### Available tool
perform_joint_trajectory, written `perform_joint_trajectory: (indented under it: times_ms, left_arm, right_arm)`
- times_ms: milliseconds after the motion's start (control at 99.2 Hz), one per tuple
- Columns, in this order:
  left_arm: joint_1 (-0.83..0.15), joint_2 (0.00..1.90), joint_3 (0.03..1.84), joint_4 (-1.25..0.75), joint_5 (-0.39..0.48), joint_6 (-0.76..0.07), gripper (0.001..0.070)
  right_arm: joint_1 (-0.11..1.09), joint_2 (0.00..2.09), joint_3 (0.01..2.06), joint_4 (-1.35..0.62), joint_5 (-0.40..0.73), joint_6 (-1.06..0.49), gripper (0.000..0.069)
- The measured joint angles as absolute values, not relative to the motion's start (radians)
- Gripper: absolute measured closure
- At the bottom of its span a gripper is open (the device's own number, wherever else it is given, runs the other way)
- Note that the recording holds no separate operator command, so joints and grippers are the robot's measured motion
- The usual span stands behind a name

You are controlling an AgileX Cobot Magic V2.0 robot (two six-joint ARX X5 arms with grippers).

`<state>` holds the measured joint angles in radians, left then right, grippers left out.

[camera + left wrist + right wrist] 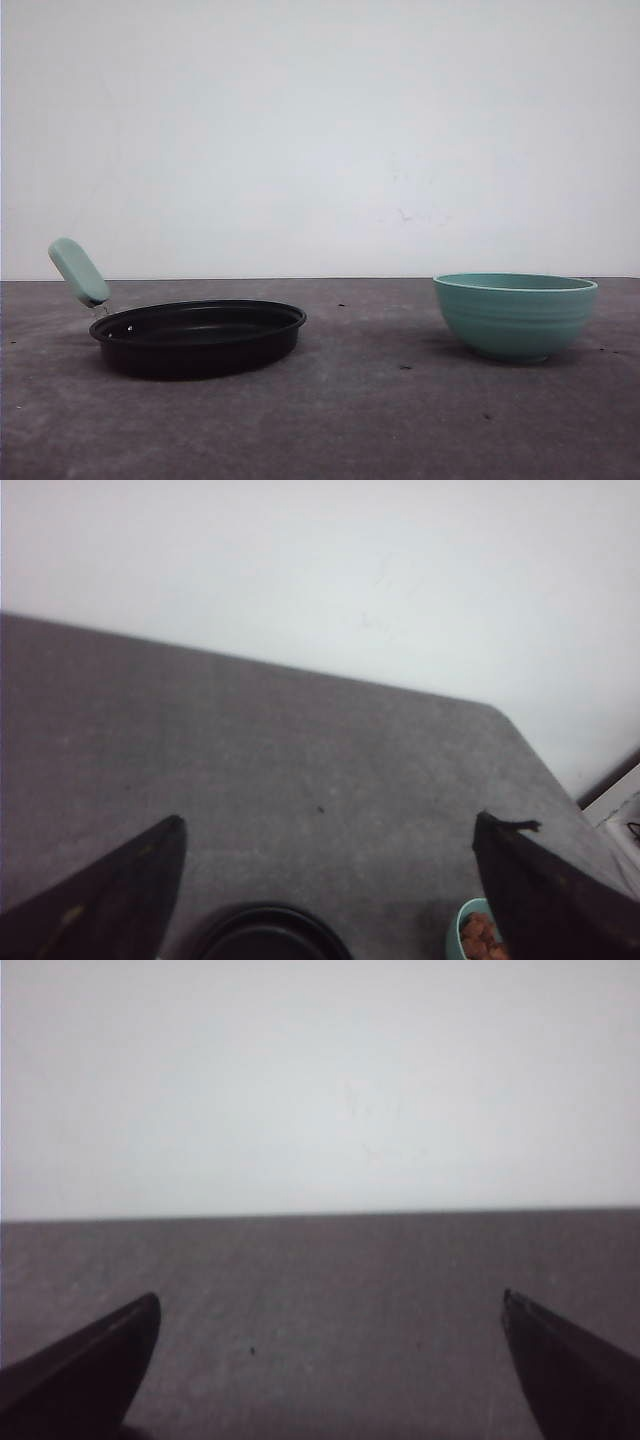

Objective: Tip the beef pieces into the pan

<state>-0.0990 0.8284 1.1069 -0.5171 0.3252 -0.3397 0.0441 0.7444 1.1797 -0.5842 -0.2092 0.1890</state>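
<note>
Clearly nothing is gripped yet, so the step in hand, as I judge it, is to reach for the teal bowl (515,315) that carries the beef pieces (480,937); the pan (198,337) stands on the left of the desk (370,420), its mint-green handle (79,271) tilted up and away at the far left, and the bowl stands well apart from it on the right. The right end effector (330,1360) is spread wide, both dark fingers parted with only bare desk between them; the left end effector (330,890) is likewise open and empty. To do the step well, I would let the arm nearer the bowl, the right one, come in level and close on the rim or wall, low enough that the smooth ribbed side does not slip; the bowl should be kept upright while it is carried, then tipped slowly over the middle of the pan so that the small chunks do not bounce over the shallow edge. In the left wrist view the pan's rim lies just ahead, between the fingers (110,900), and the bowl with the reddish pieces sits just beside the other finger; in the right wrist view no bowl lies between the fingers, so that arm must first be aimed at it.
</note>
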Motion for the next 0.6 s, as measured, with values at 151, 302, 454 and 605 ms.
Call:
perform_joint_trajectory:
  times_ms: [151,302,454,605]
  left_arm:
    - [-0.102,0.825,0.991,-0.497,0.289,-0.358,0.0119]
    - [-0.092,0.846,0.777,-0.403,0.299,-0.472,0.0093]
    - [-0.081,0.954,0.596,-0.238,0.380,-0.643,0.0043]
    - [-0.081,1.113,0.575,-0.086,0.398,-0.714,0.0038]
  right_arm:
    - [0.051,0.754,1.180,-0.606,-0.209,0.188,0.0008]
    - [0.070,0.747,1.180,-0.637,-0.210,0.187,0.0008]
    - [0.080,0.727,1.180,-0.658,-0.210,0.187,0.0008]
    - [0.088,0.705,1.180,-0.678,-0.210,0.187,0.0008]
